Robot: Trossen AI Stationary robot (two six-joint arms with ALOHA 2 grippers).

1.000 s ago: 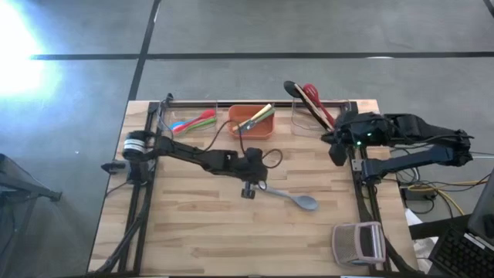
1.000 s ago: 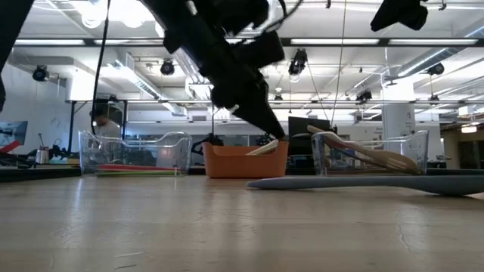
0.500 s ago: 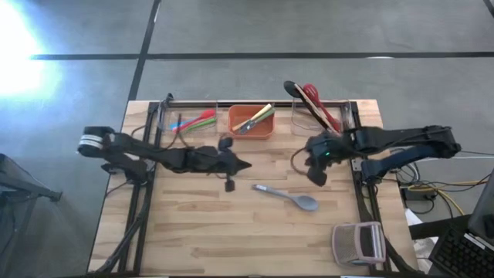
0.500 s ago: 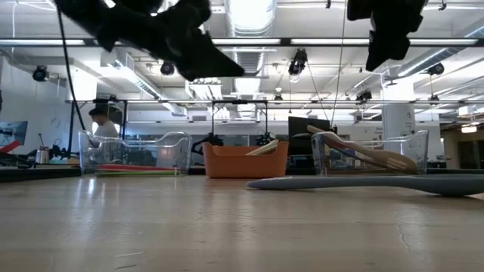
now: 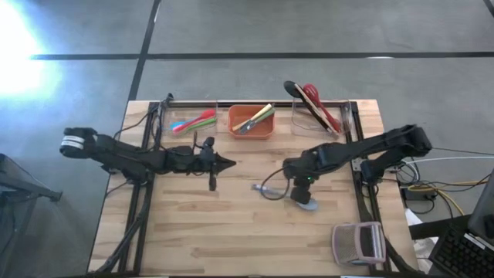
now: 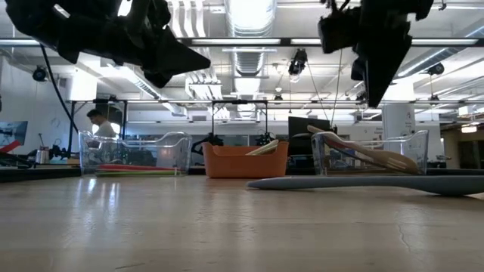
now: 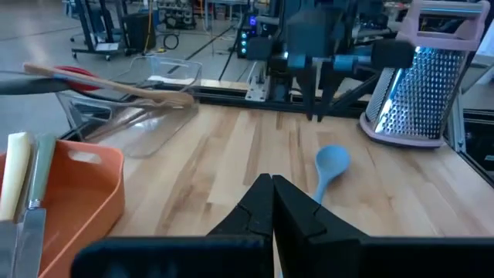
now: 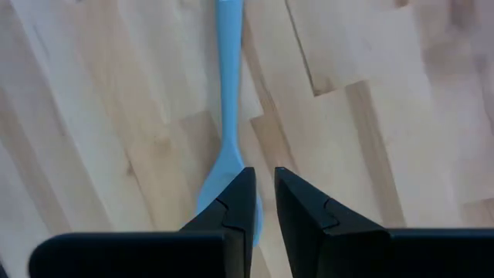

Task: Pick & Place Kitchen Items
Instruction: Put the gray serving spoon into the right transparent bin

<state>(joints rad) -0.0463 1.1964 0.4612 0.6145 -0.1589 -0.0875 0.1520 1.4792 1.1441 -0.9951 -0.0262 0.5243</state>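
1. Looking straight down, I have the right gripper (image 5: pixel 299 183) hanging over the slim blue-grey long-handled spoon (image 5: pixel 287 195), which lies flat on the pale wooden table (image 5: pixel 231 232) just right of centre.
2. My right wrist camera shows that spoon (image 8: pixel 225 100) running under the two dark fingers (image 8: pixel 238 202), which stand only a narrow slit apart with nothing between them; the bowl end is partly hidden behind them.
3. From table height the right gripper (image 6: pixel 376 64) is clearly above the spoon (image 6: pixel 363 183), not touching it.
4. I have the left gripper (image 5: pixel 220 163) pointing toward 3 o'clock, left of centre, above bare wood; its fingers (image 7: pixel 272 202) are pressed together and hold nothing.
5. At 12 o'clock on the table, the orange rectangular bin (image 5: pixel 250 121) holds cream- and green-handled utensils (image 5: pixel 257 117).
6. At 11 o'clock sits a clear plastic bin (image 5: pixel 185 121) with red, green and blue utensils (image 5: pixel 194 122); at 1 o'clock another clear bin (image 5: pixel 320 116) carries red and black utensils (image 5: pixel 312 103).
7. At 5 o'clock stands a metal grater with pink trim (image 5: pixel 359 242).
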